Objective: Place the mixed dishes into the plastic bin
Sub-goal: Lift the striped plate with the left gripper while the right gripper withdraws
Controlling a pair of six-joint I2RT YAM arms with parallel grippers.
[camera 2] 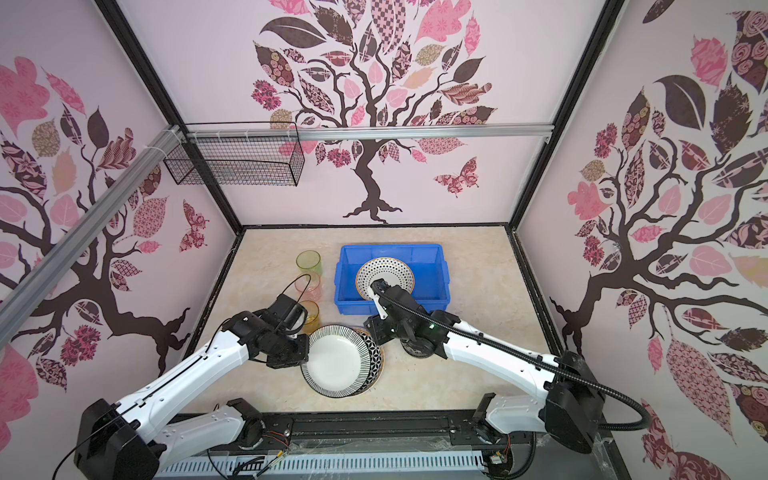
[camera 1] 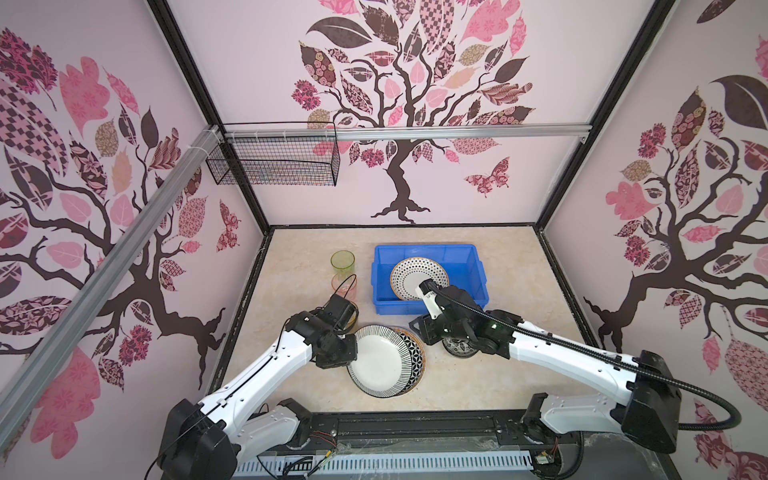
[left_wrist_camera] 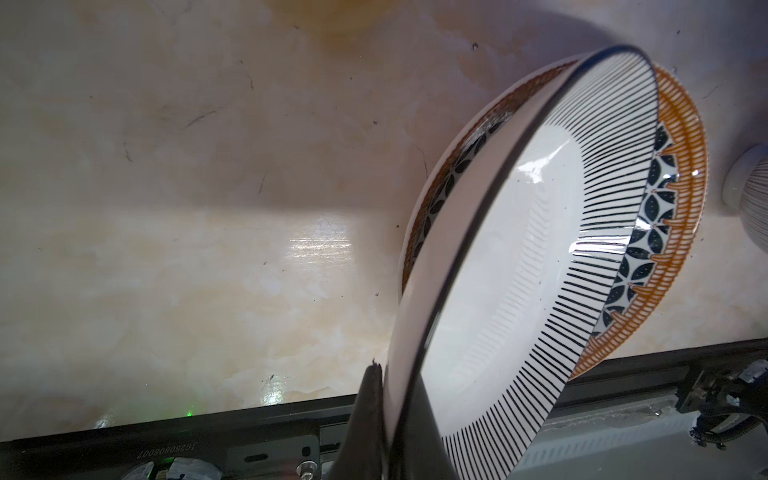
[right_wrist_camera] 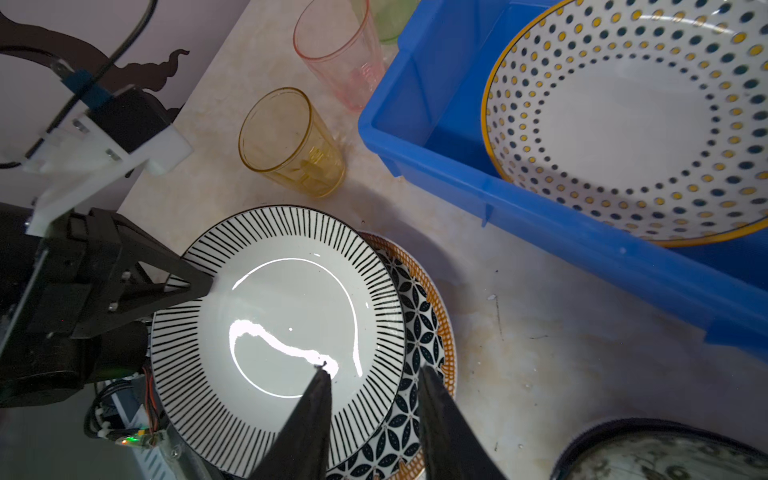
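Left pincer point(left_wrist_camera: 392, 382) pinches the rim of the tilted black-striped white round plate point(right_wrist_camera: 291, 316). Right pincer point(right_wrist_camera: 374, 370) stands part-open, empty. Dotted round plate point(camera 1: 415, 274) lies in the blue plastic bin point(camera 1: 424, 251). Upside-down rail label point(left_wrist_camera: 166, 448) reads "JG250808007".

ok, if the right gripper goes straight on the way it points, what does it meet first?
Probably the rim of the striped plate: the right gripper, jaws apart, points at where it overlaps the geometric plate. Depth is unclear; one finger might meet that lower plate first.
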